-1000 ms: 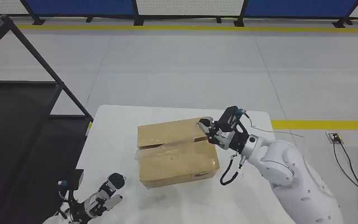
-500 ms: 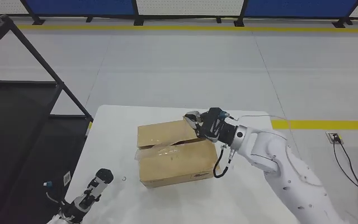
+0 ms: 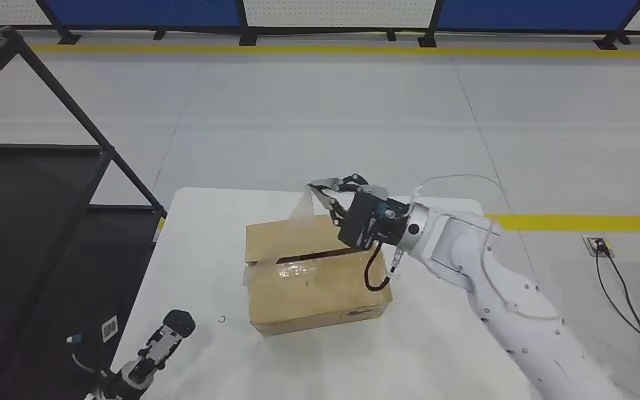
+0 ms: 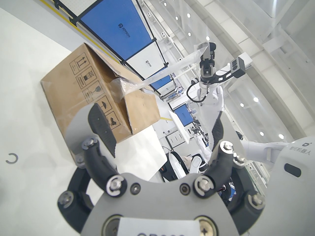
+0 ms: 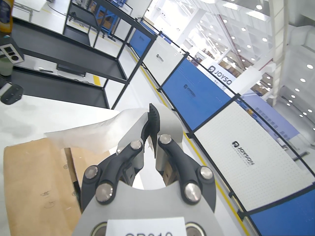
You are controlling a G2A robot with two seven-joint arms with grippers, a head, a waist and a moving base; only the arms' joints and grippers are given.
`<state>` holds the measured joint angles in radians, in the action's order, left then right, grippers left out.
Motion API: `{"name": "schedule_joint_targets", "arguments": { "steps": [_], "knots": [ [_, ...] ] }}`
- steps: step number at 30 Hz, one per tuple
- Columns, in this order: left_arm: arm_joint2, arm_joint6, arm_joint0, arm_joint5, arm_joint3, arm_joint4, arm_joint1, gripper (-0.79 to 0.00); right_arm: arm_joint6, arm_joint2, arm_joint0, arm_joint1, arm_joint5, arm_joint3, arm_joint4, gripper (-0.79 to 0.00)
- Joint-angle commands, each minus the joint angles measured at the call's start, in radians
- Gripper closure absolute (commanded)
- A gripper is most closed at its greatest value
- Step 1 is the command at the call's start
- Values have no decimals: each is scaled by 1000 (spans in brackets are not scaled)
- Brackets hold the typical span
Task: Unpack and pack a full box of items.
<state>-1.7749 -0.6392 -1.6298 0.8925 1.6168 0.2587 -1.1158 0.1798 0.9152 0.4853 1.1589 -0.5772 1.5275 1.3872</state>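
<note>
White table (image 3: pixel 200 215) stands on a pale floor marked with yellow lines. At its centre sits the cardboard box (image 3: pixel 315 275), upright, with handling symbols printed on one end wall. Its two top flaps lie nearly flat with a dark slit between them. A clear tape strip (image 3: pixel 303 205) runs along that seam. It is wrinkled at the box's 9 o'clock end and lifts free into the air toward 12 o'clock.

The right gripper (image 3: pixel 325 188) hangs above the box's far edge, at about 12 o'clock from the box's middle. Its fingers are pressed together on the loose end of the tape, and the wrist view shows the pads (image 5: pixel 153 121) pinching the film. The strip is stretched between them and the seam.

The left gripper (image 3: pixel 175 325) is low at 8 o'clock from the box, near the table's edge and well apart from the cardboard. Its fingers (image 4: pixel 102 126) are spread wide with nothing between them.

A small C-shaped ring (image 3: pixel 222 320) lies on the tabletop between that gripper and the box. A black shelving rack (image 3: pixel 60 200) stands at 9 o'clock off the table, and blue and white barrier panels (image 3: pixel 340 12) line the floor at 12 o'clock.
</note>
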Motion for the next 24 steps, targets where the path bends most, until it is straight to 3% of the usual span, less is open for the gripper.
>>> {"name": "schedule_joint_targets", "arguments": {
  "steps": [1, 4, 19, 24],
  "knots": [
    [6, -10, 2, 0, 5, -7, 1, -785, 36, 4, -14, 3, -32, -30, -32, 0],
    [18, -29, 4, -1, 13, -17, 4, -785, 108, 12, -23, 9, -59, -82, -72, 0],
    [33, -27, 38, -26, -7, -43, 14, -785, 106, 10, -8, 9, -51, -75, -71, 0],
    [16, 81, 59, -88, 7, -170, 11, -785, 174, -10, -18, 14, -50, -82, 27, 0]
  ]
}}
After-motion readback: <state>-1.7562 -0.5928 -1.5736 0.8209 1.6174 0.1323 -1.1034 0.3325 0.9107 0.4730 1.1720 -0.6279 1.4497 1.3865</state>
